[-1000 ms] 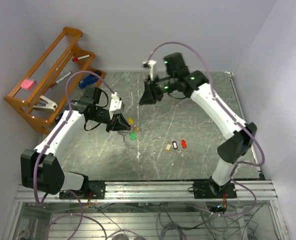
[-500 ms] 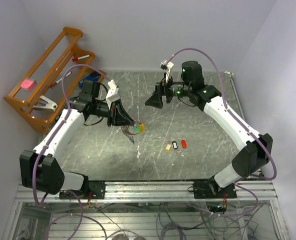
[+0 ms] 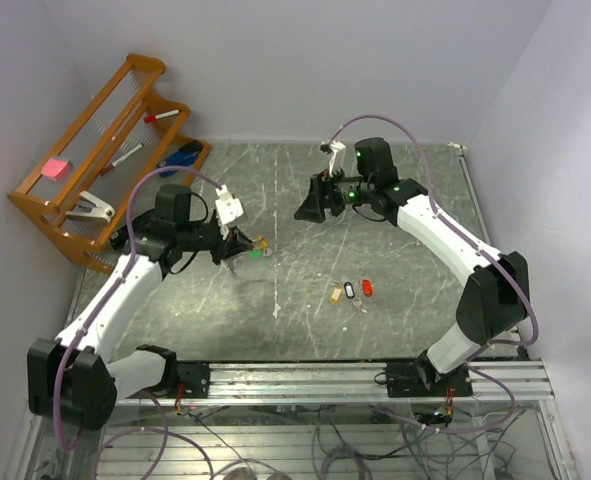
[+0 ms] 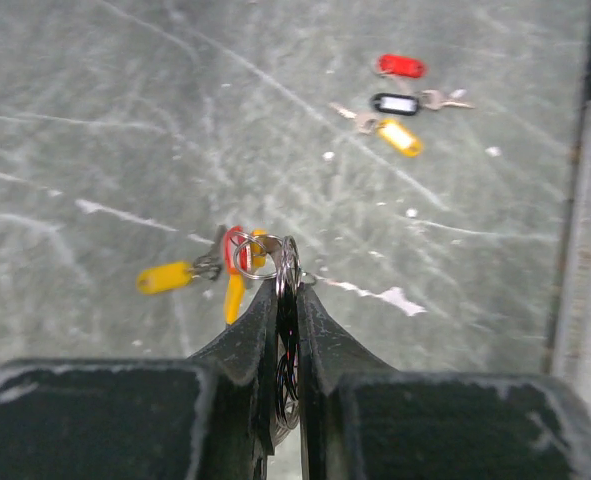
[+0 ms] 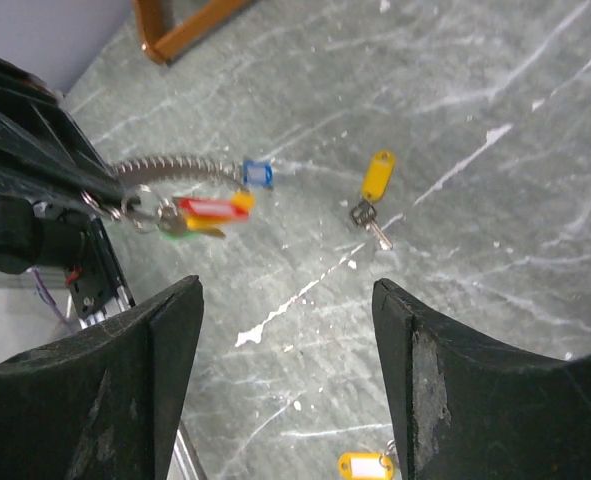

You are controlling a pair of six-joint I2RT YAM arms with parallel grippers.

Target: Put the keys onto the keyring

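1. The right gripper (image 5: 285,290) was nearly closed a second ago. Its jaws are now spread wide, and its wrist view shows nothing between them. It hangs over the far middle of the table (image 3: 395,250), tips turned toward the left arm and well apart from it.
2. The left gripper (image 4: 287,285) has not changed its grip. It stays clamped on the keyring (image 4: 287,258), which is pinched edge-on between the fingertips.
3. Half a second ago the left arm was reaching toward the centre. It is now drawn back, and the keyring has come with it, held off the table left of centre.
4. A small bunch hangs from the keyring: a red tag (image 5: 207,206) with green and yellow beside it. The views do not show how many keys are truly threaded on.
5. Three loose keys (image 3: 349,290), tagged yellow, black and red, lie in a row right of centre, where they were a second ago. A further yellow key (image 5: 377,177) lies on the table near the keyring, apart from the bunch.
6. The right gripper's opening suggests one hand-in at the keyring is over, so that arm is free for the next key.
7. The task looks partway done. About four keys are still loose, and the keyring is held ready to take them.
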